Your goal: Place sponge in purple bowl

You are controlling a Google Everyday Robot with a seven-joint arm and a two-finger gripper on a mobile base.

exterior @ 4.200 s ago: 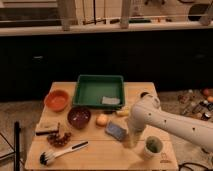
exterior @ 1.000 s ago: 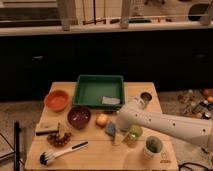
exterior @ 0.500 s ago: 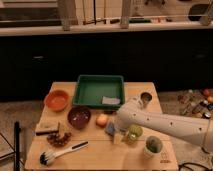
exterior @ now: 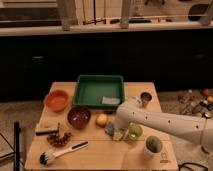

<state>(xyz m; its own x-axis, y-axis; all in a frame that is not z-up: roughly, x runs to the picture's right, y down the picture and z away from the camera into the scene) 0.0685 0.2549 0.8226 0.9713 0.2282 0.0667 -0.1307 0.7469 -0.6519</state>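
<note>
The blue sponge (exterior: 109, 128) lies on the wooden table (exterior: 100, 160), just right of a yellow-orange fruit (exterior: 101, 119). The purple bowl (exterior: 79, 117) stands left of the fruit, its dark glossy inside showing. My white arm (exterior: 160, 122) reaches in from the right and bends down over the sponge. My gripper (exterior: 116, 132) is low at the sponge's right edge, touching or almost touching it; the arm partly hides it.
A green tray (exterior: 85, 95) with a grey flat piece (exterior: 110, 100) stands at the back. An orange bowl (exterior: 56, 99) is at the left, a tan block (exterior: 45, 128), a dark cluster (exterior: 59, 139) and a brush (exterior: 62, 152) at the front left. Cups (exterior: 135, 131) (exterior: 153, 145) (exterior: 145, 98) stand at the right.
My arm has swung left and lowered, bringing the gripper down onto the sponge's right side. The sponge sits slightly further left than before. The bowls have not moved.
</note>
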